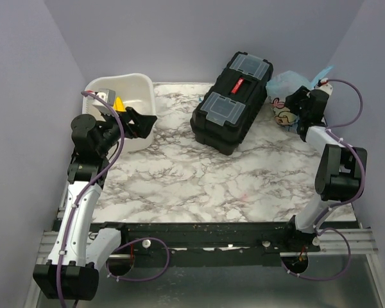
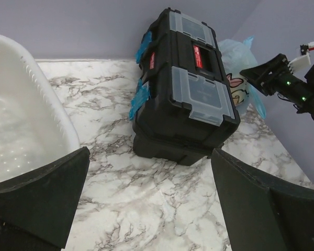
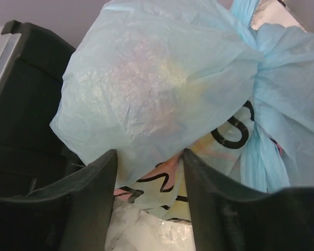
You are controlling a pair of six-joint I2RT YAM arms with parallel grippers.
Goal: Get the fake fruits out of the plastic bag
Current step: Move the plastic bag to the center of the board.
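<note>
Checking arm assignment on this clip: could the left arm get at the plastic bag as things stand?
Probably not. The left gripper is by the white basket, and the black toolbox lies between it and the plastic bag in the far right corner. The right gripper is right at it.

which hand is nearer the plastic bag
Right. The right hand is at the plastic bag, fingers straddling it; the left hand is across the table beside the white basket.
</note>
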